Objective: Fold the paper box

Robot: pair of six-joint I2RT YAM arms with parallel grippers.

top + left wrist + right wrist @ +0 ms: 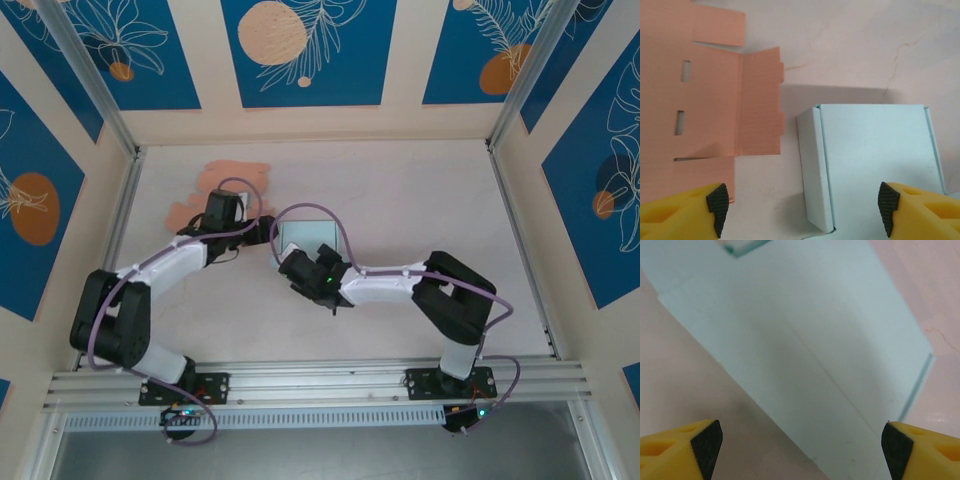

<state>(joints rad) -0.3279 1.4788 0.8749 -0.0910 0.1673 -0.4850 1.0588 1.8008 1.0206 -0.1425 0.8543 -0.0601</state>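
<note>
My left gripper (802, 212) and right gripper (802, 447) both stood spread wide, gripping nothing, above the pale folded paper box (303, 236) on the table (420, 200), just beside a flat orange cardboard blank (700, 110).

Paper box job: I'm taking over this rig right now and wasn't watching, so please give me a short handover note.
Left gripper: open, holding nothing, poised over the left part of the pale blue box.
Right gripper: open, holding nothing, close above the same box.
Things: the box sits mid-table. A flat orange box blank lies just to its left on the table, apart from it.
Done: the pale blue box looks folded up with its lid down. I cannot tell whether its flaps are fully tucked.
Left: check that closure. The orange blank is unfolded, if it is part of the job.
</note>
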